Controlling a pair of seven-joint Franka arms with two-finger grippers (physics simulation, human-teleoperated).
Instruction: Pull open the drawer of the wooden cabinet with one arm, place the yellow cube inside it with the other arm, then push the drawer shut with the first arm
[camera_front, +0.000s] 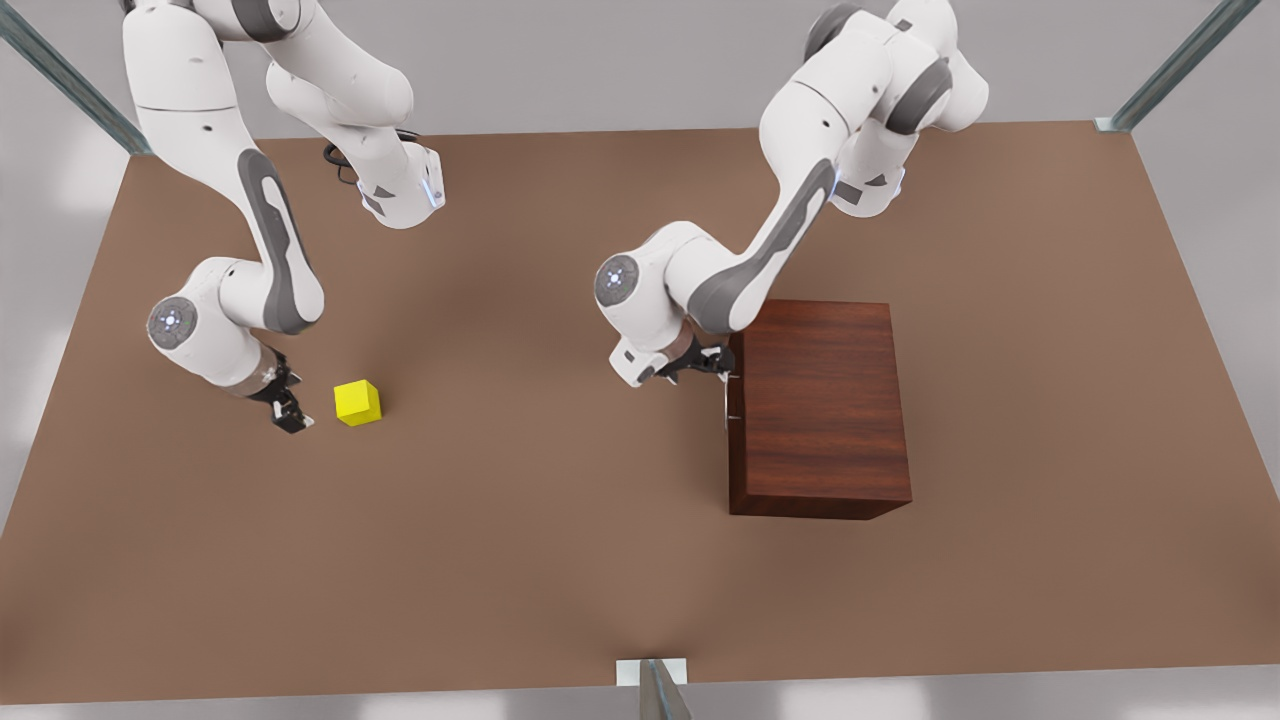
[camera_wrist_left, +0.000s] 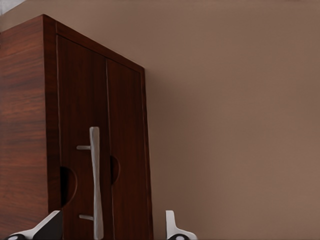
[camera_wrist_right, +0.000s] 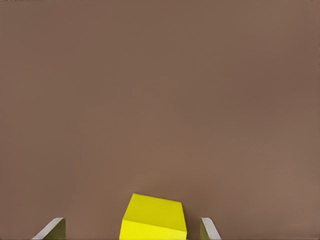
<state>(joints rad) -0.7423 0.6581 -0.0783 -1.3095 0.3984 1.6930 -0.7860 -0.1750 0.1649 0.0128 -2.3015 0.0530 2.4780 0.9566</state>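
The wooden cabinet stands on the table at the front view's right. Its drawer sits flush with the cabinet front, its silver bar handle facing the table's middle. My left gripper is open right at the handle, and the bar lies between its fingertips. The yellow cube rests on the table at the front view's left. My right gripper hangs open close beside it, fingers spread to either side of the cube.
The brown table stretches wide between cube and cabinet. Metal frame posts stand at the near edge and at the far corners. Both arms' elbows hang above the far half of the table.
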